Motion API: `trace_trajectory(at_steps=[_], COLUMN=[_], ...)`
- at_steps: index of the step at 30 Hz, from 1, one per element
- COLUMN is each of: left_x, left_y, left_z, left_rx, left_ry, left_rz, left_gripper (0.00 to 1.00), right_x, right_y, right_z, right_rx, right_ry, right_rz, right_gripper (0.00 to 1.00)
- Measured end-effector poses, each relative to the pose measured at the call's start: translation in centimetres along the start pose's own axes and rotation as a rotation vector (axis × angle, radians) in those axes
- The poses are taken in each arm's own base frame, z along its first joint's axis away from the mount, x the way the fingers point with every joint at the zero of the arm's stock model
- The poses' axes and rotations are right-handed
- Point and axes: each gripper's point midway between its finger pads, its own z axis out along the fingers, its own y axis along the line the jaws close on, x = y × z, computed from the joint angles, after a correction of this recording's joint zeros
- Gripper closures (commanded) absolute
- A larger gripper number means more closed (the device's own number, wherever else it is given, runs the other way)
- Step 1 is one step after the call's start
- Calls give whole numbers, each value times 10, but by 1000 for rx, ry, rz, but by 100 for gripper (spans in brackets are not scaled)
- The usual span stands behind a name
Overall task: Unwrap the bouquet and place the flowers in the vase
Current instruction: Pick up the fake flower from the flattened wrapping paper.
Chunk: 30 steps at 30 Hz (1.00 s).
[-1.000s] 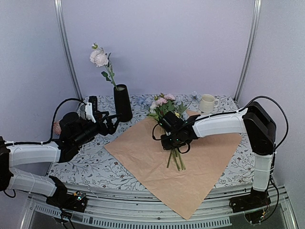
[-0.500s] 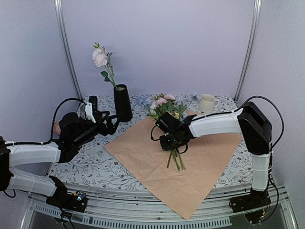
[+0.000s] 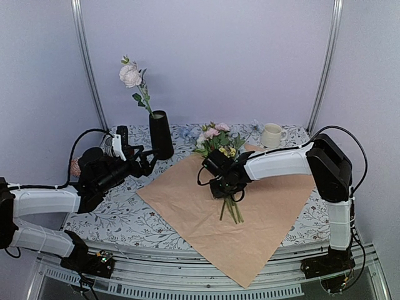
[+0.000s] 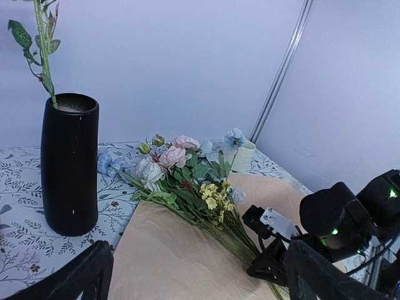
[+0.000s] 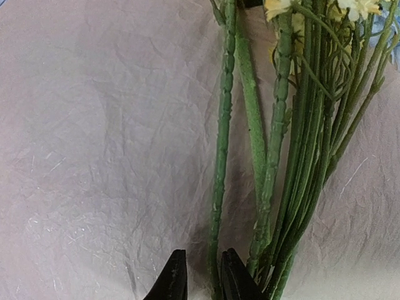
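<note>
Lavender walls, floral tabletop point(image 3: 106, 215) | one vase point(image 3: 160, 134), one bloom point(image 3: 130, 75) in it | flowers point(image 3: 215, 140) lie on one paper sheet point(image 3: 187, 206) — their number unclear | my left claw point(image 4: 200, 275) spread | my right claw point(image 5: 199, 278) closing on a stem point(image 5: 219, 156)

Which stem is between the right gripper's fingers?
The leftmost stem, the single one lying apart from the bunched stems; the right gripper is closing on its lower end.

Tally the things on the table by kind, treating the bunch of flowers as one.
Vase: 1
Mug: 1
Paper sheet: 1
Flower in the vase: 1
Bunch of flowers on the paper: 1
Pink thing at the left edge: unclear, not counted
Total: 5
</note>
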Motion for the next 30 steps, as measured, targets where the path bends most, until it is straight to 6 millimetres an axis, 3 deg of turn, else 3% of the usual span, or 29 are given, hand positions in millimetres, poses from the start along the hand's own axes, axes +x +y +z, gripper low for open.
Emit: trace_trajectory(at_steps=[7,13,22,26,30], left_x=[3,9,7,7,6], left_y=[-7,-10,-14,-14,-14], left_z=[-2,-6,-8,-8,-8], left_rx=[45,70,88,91,89], left_ry=[2,0,-11,-10,-12], left_rz=[17,22,24,24,14], left_gripper=[2,2,2,2,2], right_x=[5,7,5,2,-12], right_y=[-3,-3,0,0,4], right_z=[4,7,5,-11,-44], right_rx=[16,19,-5,-48,-143], right_ry=[15,20,5,-32,-111], right_rz=[-6,-6,5,17,33], right_gripper=[80,95,97,97,97])
